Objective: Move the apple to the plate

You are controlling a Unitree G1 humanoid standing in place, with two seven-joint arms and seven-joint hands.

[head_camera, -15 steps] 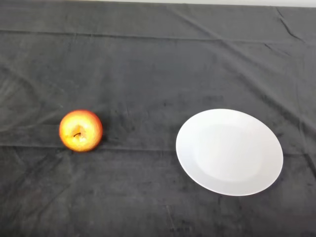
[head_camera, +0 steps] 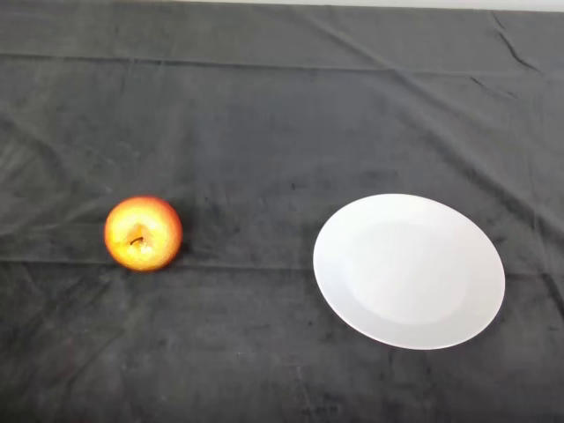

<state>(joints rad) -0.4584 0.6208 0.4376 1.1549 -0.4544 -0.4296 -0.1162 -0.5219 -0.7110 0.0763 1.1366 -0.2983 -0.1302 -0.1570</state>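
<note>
A round red-and-yellow apple (head_camera: 143, 233) is seen resting on the dark grey wrinkled cloth (head_camera: 264, 115) that covers the table, at the left of the head view, with its stem end turned upward toward the camera. A round white plate (head_camera: 348, 291) is set flat on the same cloth at the right of the view, well apart from the apple, and nothing is carried on it. A fold in the cloth is traced across the table just below the apple. The apple is not on the plate.
</note>
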